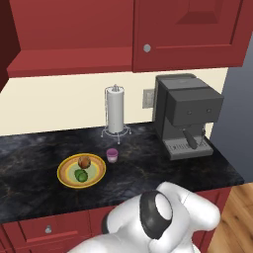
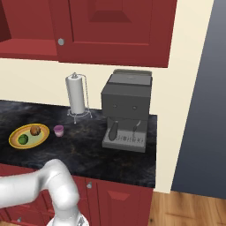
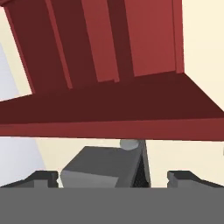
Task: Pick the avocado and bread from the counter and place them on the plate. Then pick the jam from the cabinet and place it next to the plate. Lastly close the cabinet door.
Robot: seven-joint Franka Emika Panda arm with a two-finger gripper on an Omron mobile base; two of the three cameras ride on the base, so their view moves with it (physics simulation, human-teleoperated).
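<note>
1. Hand view is showing the jaws (image 3: 113, 178) standing wide apart, gripping nothing.
2. Avocado (image 1: 81, 175) and bread (image 1: 84, 161) are lying on the plate (image 1: 97, 175); jam (image 1: 112, 155) is sitting just beside it on the surface (image 1: 148, 165).
3. Cabinet (image 1: 188, 32) door is looking partly open at far left; closing is remaining, I judge.

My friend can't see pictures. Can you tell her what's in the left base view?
A yellow-rimmed plate holds the brown bread and the green avocado on a black counter, with the small jam jar just beside it. Behind stand a paper-towel roll and a grey coffee machine, under a red cabinet.
</note>
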